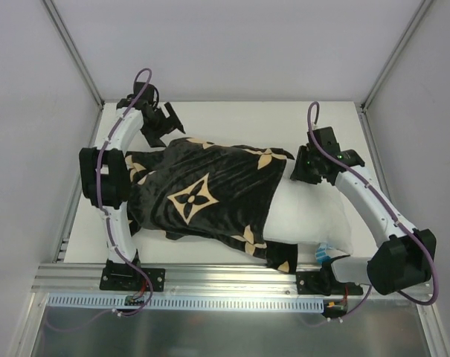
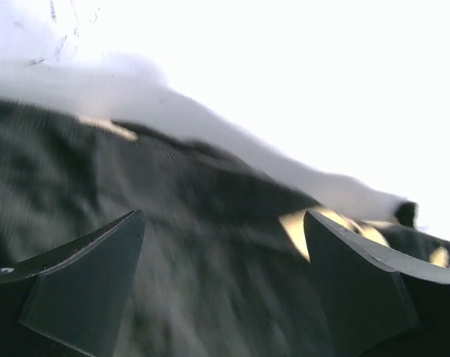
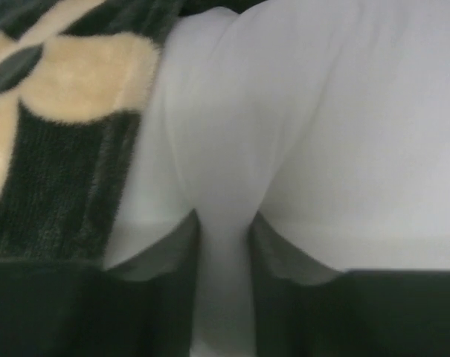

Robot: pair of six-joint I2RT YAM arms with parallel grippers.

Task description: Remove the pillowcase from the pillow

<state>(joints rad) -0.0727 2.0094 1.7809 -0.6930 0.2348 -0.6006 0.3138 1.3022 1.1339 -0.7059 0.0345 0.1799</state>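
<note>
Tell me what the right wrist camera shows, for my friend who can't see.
The right gripper pinches a fold of the white pillow, seen very close up. The fuzzy black pillowcase, with a tan flower on it, lies at the left.

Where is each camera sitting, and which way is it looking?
Top external: high behind the bases, looking down at the table, pillowcase and pillow; left arm and right arm show.
Left wrist: on the left arm, facing the pillowcase; the open left gripper shows both fingers.
Right wrist: on the right arm, close on the pillow; the right gripper pinches a white fold.
Shared: all three see the pillowcase.
</note>
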